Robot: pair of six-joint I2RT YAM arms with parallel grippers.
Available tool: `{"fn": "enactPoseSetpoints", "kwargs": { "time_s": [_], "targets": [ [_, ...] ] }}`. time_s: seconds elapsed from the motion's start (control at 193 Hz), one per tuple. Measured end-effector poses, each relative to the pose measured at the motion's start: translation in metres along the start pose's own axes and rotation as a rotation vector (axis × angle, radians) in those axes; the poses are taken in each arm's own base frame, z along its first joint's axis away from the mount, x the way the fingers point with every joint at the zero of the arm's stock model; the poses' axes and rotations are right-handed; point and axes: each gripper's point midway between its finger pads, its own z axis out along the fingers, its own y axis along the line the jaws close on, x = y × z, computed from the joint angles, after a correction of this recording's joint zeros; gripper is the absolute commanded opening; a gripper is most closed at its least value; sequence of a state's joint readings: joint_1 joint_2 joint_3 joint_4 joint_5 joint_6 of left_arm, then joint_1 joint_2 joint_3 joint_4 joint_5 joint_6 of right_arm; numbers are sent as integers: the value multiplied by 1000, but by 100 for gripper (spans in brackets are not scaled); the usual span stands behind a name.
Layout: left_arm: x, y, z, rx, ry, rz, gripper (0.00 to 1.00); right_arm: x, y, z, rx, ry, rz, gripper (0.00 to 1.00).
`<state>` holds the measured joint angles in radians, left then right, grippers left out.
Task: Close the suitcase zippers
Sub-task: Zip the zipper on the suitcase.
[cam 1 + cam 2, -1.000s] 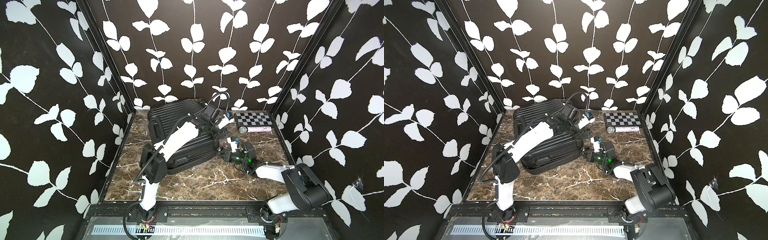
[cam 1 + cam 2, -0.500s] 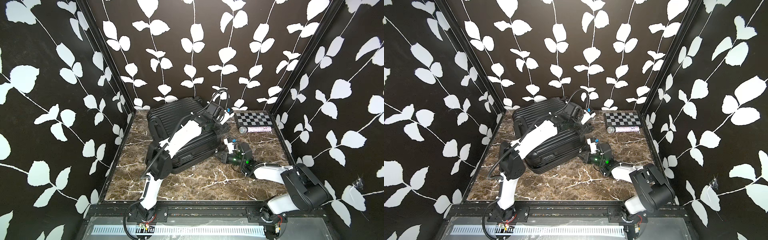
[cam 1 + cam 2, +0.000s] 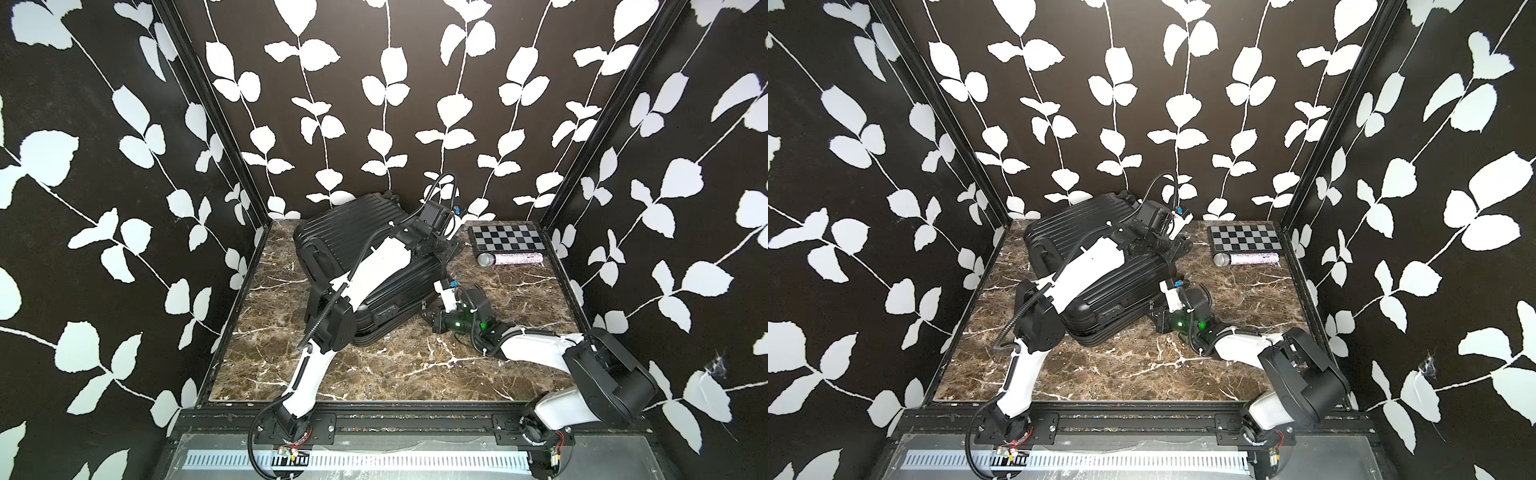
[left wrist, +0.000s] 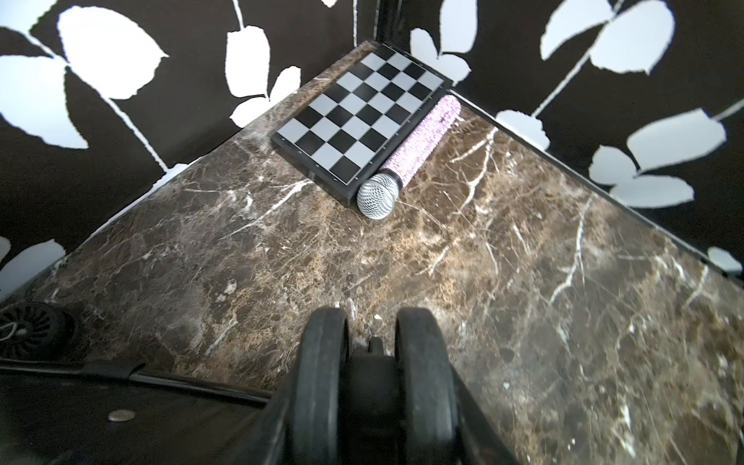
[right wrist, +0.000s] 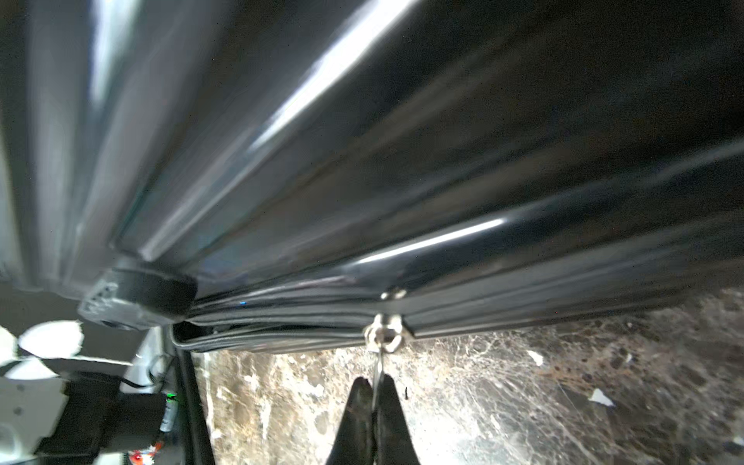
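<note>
— First item?
— Checkerboard (image 3: 505,239), flat, black and pale grey squares in a black frame. It lies in the far right corner of the marble tabletop (image 3: 395,365).
— Second?
— Microphone (image 3: 509,259), silver mesh head and glittery lilac handle. It lies on its side along the checkerboard's near edge, touching it, head pointing left.
— Surroundings?
— Leaf-patterned walls (image 3: 374,104), white leaves and vines on black, on the left, far and right sides. The tabletop is brown with white veining.
— Anything at the near edge?
— Slotted white strip (image 3: 353,459), running left to right below the black rail (image 3: 415,424).
</note>
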<state>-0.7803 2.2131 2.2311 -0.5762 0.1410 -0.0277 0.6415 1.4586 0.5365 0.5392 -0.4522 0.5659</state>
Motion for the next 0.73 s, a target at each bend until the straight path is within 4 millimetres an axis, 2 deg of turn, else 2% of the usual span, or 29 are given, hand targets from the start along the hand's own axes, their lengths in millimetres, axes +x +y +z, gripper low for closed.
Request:
{"fn": "enactPoseSetpoints", "kwargs": {
  "time_s": [0.248, 0.445, 0.729],
  "targets": [
    [-13, 13, 11, -65, -48, -84, 0, 13, 16, 8, 3, 51, -126, 0],
    [-20, 33, 17, -167, -76, -155, 0, 26, 30, 11, -18, 87, -225, 0],
    [-22, 62, 14, -284, -99, -237, 0, 46, 51, 15, -53, 147, -369, 0]
  ]
}}
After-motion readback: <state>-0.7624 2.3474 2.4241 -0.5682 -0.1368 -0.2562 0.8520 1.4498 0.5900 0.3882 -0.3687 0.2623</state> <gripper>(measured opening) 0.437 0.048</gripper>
